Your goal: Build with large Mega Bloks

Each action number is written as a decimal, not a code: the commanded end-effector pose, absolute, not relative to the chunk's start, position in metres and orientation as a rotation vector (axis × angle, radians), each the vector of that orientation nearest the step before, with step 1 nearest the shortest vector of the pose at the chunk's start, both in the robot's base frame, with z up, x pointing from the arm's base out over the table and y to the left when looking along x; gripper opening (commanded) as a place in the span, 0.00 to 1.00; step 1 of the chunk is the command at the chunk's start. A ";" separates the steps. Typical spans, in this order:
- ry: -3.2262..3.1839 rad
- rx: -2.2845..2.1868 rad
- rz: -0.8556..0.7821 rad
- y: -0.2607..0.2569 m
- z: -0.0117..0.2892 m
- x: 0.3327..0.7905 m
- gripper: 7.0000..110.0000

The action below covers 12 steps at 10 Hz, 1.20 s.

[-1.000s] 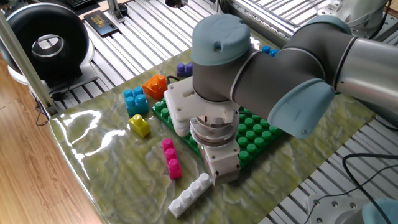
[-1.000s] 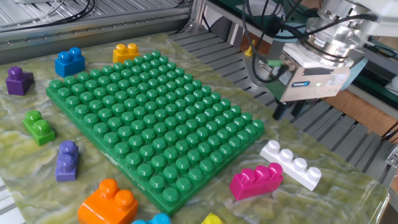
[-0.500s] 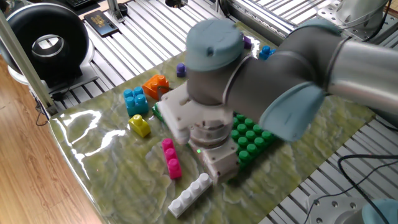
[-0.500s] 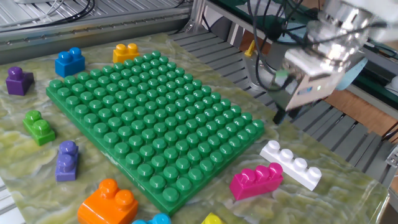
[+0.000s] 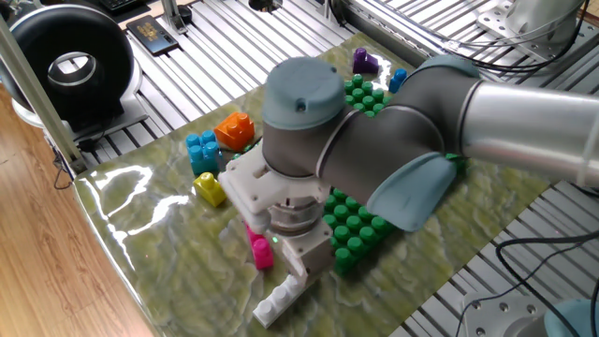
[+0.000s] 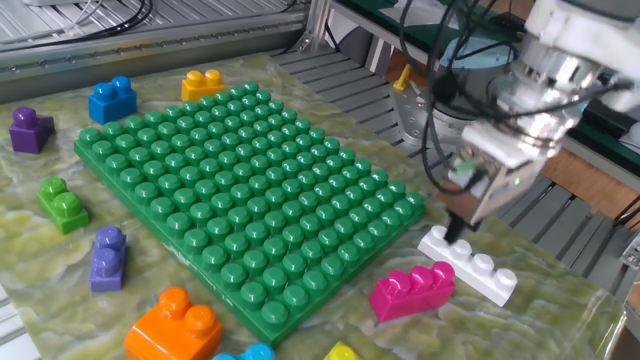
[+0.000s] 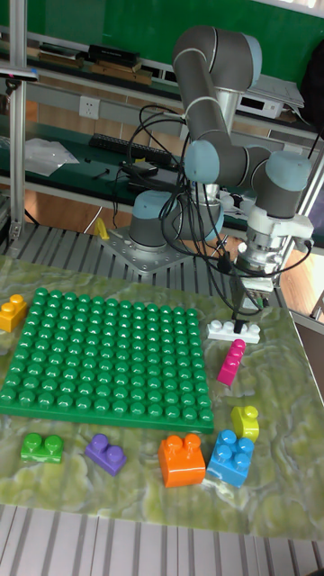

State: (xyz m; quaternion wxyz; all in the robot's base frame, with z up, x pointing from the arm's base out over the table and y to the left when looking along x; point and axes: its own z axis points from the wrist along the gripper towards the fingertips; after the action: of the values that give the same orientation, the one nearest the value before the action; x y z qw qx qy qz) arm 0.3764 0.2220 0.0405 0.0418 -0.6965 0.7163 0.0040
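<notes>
The long white brick (image 6: 470, 263) lies on the mat just past the corner of the green baseplate (image 6: 240, 190), with the pink brick (image 6: 412, 290) beside it. My gripper (image 6: 457, 230) points down over the white brick's end nearest the baseplate, fingers slightly apart and holding nothing. The tall fixed view shows the gripper (image 7: 239, 315) just above the white brick (image 7: 234, 331), with the pink brick (image 7: 231, 361) in front. In one fixed view the gripper shows below the arm; the white brick (image 5: 281, 300) and pink brick (image 5: 260, 251) show below it.
Loose bricks ring the baseplate: yellow (image 7: 245, 421), blue (image 7: 232, 459), orange (image 7: 183, 459), purple (image 7: 108, 453), green (image 7: 43, 446) along the front, and a yellow one (image 7: 11, 312) at the left. The arm's base (image 7: 162, 225) stands behind the mat.
The gripper has moved down and a little to the side, so that it now hangs close over the end of the white brick. No brick has moved.
</notes>
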 end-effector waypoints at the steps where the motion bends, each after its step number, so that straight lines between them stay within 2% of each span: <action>1: 2.137 -2.196 0.064 0.232 0.033 0.368 0.36; 4: 2.159 -2.253 0.059 0.218 0.034 0.347 0.36; 7: 2.178 -2.217 0.049 0.225 0.026 0.342 0.36; 12: 2.162 -2.216 0.005 0.222 0.017 0.353 0.36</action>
State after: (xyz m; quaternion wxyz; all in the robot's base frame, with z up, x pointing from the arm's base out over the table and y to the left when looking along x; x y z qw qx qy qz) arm 0.3479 0.2200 0.0218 0.0164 -0.7181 0.6958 0.0025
